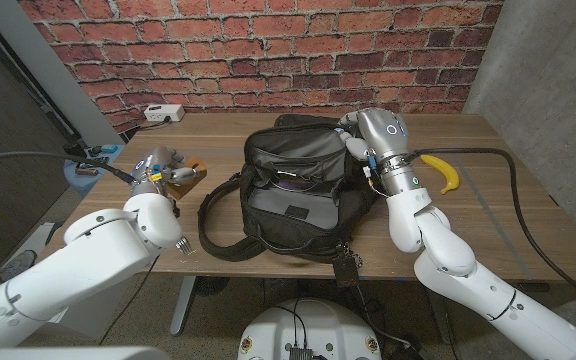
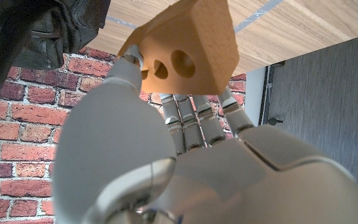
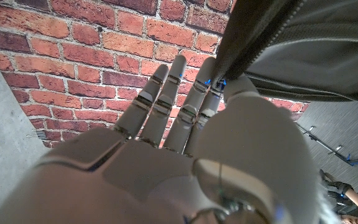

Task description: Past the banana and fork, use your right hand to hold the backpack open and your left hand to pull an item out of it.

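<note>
Head view: the black fabric backpack (image 1: 293, 195) lies at the centre of the wooden tabletop (image 1: 488, 215), its long axis running from 6 to 12 o'clock and its unzipped mouth facing up. The right hand (image 1: 360, 140) pinches the bag's rim at about 2 o'clock, with the yellow banana (image 1: 446, 172) beyond at 3 o'clock. At 9 o'clock, clear of the bag, the left hand (image 1: 158, 163) grips a tan wooden wedge block with round holes (image 2: 185, 53), and a silver fork (image 1: 184, 246) lies near 8 o'clock.

Backpack (image 1: 293, 195) mid-tabletop (image 1: 488, 200); banana (image 1: 442, 171) just right of it, fork (image 1: 184, 245) at front-left edge, wooden block (image 1: 182, 173) left, power strip (image 1: 162, 113) behind.
</note>
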